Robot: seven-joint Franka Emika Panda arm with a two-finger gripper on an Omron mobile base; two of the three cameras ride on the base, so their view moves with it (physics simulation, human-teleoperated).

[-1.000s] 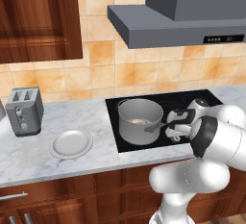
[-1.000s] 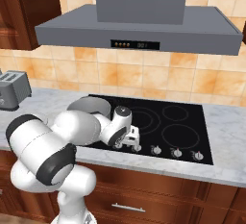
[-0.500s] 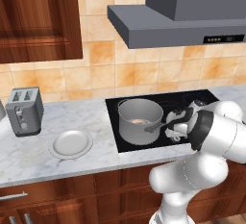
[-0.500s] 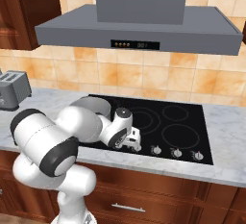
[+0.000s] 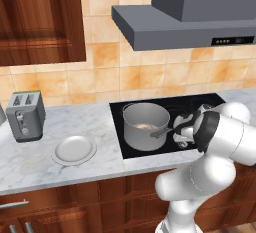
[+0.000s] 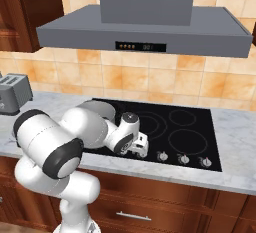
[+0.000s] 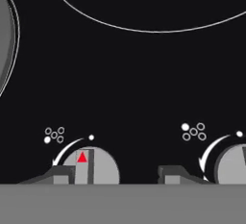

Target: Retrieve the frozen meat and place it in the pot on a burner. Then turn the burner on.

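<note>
The grey steel pot [image 5: 145, 127] stands on the front left burner of the black cooktop [image 5: 200, 104], its stubby handle pointing right. The frozen meat [image 5: 145, 126] lies inside it as a small reddish patch. In the right base view my arm hides most of the pot [image 6: 98, 109]. My gripper [image 5: 182, 138] hangs low over the cooktop's front edge, just right of the pot handle. In the hand view my gripper [image 7: 117, 175] is open around the leftmost silver knob [image 7: 96, 166] with a red triangle. The left fingertip [image 7: 62, 174] is beside the knob; the right one stands apart.
A second knob [image 7: 233, 165] sits to the right, and several knobs [image 6: 184, 159] line the cooktop's front. A grey toaster [image 5: 25, 114] and a white plate [image 5: 75, 149] stand on the marble counter to the left. The range hood [image 5: 190, 24] hangs overhead.
The hand has sunk slightly toward the knob row and the forearm has swung a little. Pot and meat have stayed put.
</note>
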